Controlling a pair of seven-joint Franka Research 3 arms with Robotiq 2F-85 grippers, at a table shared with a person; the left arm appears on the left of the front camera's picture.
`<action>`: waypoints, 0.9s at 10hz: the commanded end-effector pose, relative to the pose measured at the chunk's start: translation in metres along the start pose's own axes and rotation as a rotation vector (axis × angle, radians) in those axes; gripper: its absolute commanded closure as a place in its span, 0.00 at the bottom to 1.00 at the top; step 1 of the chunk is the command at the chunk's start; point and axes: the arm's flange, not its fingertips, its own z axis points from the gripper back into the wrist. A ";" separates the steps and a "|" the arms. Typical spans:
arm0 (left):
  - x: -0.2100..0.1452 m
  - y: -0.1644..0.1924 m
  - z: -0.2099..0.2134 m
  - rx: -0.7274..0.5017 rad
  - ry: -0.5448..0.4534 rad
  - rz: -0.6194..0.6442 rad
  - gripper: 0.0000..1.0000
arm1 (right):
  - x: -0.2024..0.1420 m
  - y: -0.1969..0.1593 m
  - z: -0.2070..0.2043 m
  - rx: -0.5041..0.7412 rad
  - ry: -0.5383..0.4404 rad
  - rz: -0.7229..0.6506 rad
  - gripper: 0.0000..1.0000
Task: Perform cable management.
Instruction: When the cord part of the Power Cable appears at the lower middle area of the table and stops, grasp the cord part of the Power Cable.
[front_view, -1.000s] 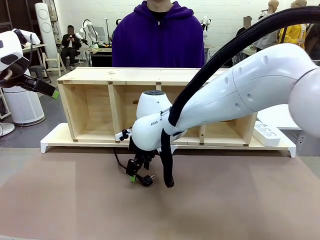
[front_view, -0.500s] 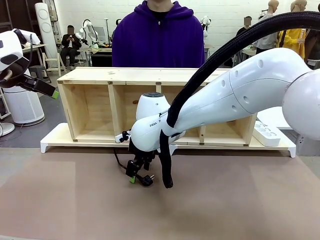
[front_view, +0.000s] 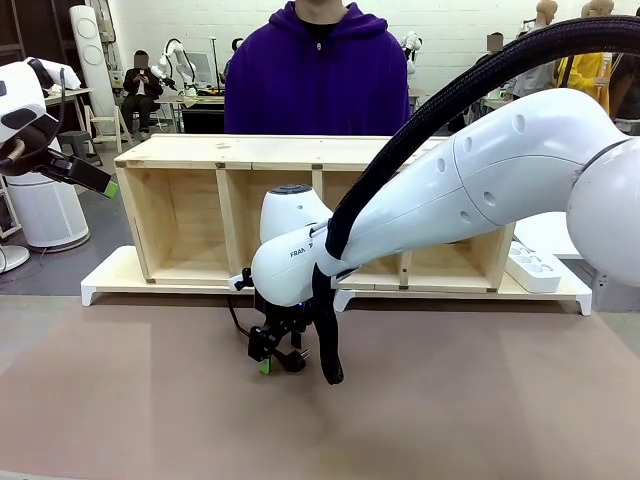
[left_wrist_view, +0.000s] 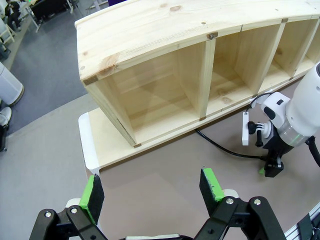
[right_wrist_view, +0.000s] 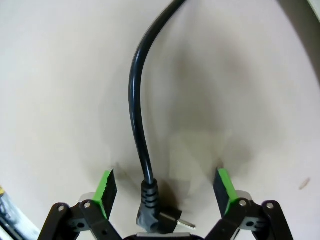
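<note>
Right gripper (right_wrist_view: 165, 184), fingers spread, straddles the plug (right_wrist_view: 156, 214) of the cable (right_wrist_view: 134, 100) (lying on the brown table (front_view: 480, 400), before the wooden shelf (front_view: 200, 152)); left gripper (left_wrist_view: 151, 187), likewise spread, hangs well apart.

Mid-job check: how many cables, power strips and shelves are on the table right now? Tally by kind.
Cable: 1
Power strip: 1
Shelf: 1
Total: 3
</note>
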 end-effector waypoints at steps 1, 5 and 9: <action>0.000 0.000 0.000 0.008 0.002 0.016 0.00 | 0.001 0.002 0.003 -0.065 0.061 -0.038 0.00; 0.000 0.000 0.000 0.008 0.002 0.016 0.00 | 0.006 0.001 0.003 -0.105 0.079 -0.019 0.38; 0.000 0.000 0.000 0.008 0.002 0.016 0.00 | 0.012 0.002 0.005 -0.091 0.055 0.024 0.28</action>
